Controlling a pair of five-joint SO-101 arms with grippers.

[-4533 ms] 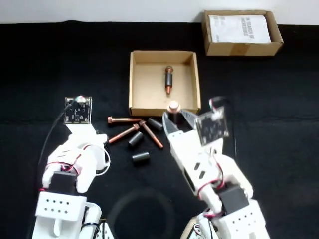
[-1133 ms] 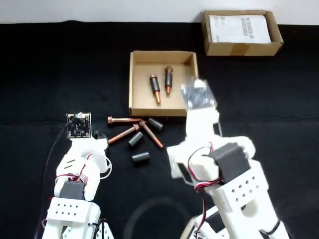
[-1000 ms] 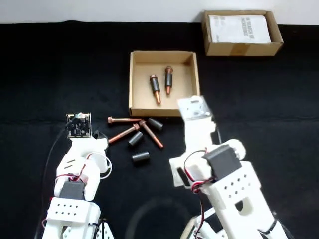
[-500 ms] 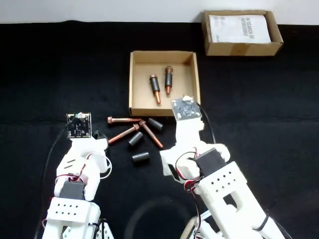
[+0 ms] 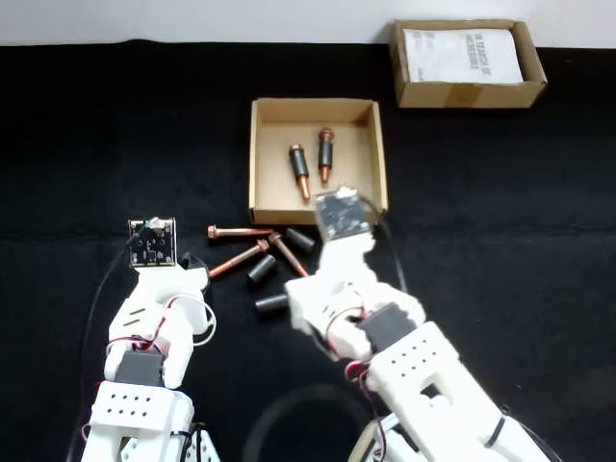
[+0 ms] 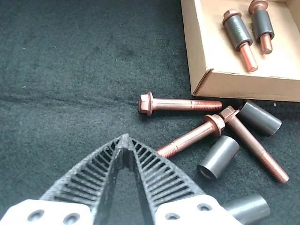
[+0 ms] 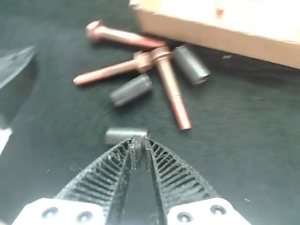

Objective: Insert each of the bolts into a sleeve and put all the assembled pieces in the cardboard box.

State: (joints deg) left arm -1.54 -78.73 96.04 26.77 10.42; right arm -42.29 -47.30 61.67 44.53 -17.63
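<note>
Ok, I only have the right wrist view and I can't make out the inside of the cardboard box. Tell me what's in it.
Observer: Two assembled pieces lie side by side on the floor of the cardboard box, not touching.
Operator: Now give me the left gripper.
Observer: The left gripper is shut with nothing in it, and its tip is just short of a loose bolt.
Operator: Report anything beyond the box.
Observer: A second cardboard box sits farther back, toward the right arm's side, with a white sheet in it.
</note>
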